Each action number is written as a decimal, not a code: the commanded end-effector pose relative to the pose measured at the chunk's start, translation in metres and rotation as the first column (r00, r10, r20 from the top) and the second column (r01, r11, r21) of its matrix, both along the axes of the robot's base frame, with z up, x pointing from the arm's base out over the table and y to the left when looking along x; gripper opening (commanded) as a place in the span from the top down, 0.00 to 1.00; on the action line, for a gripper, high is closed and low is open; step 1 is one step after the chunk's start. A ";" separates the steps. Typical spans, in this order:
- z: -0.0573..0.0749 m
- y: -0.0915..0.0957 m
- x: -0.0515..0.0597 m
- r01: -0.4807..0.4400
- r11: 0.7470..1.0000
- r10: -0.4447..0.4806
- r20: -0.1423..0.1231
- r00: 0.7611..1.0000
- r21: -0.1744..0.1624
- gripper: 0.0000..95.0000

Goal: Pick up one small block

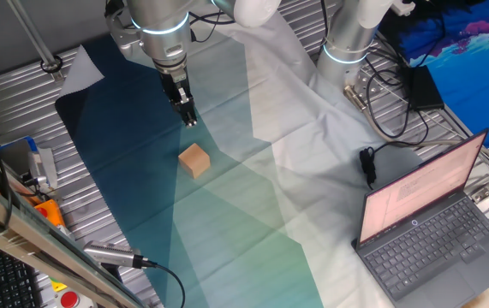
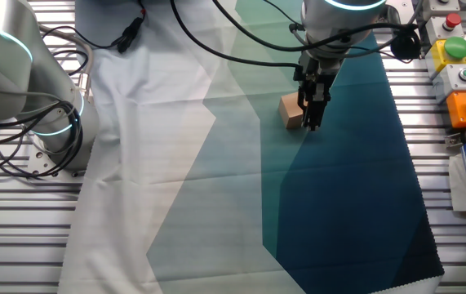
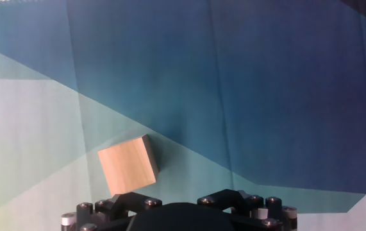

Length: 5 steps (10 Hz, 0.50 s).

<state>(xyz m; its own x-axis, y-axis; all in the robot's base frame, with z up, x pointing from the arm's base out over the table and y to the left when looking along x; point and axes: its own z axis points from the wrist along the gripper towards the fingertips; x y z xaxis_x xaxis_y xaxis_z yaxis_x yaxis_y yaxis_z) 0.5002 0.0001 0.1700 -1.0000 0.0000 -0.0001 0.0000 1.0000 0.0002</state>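
One small block [image 1: 194, 160] lies on one blue-green cloth [image 1: 227, 231], under the one gripper [image 1: 189, 119] of the working arm; a second arm [image 1: 351, 38] stands at the table's edge. One open laptop [image 1: 432, 227] sits near a corner, and one box of coloured buttons [image 2: 459, 69] sits at another edge.

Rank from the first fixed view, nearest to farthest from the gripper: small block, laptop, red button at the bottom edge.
From the gripper:
1. small block, just below it on the cloth.
2. red button, bottom-left corner.
3. laptop, far right.
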 end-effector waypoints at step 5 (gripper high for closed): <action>0.000 0.000 0.000 -0.011 1.000 0.011 0.010 1.000 0.007 1.00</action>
<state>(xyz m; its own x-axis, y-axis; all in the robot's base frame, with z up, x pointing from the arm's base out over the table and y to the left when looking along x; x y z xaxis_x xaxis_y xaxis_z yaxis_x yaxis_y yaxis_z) 0.4991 0.0000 0.1705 -0.9999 -0.0115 -0.0122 -0.0115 0.9999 0.0067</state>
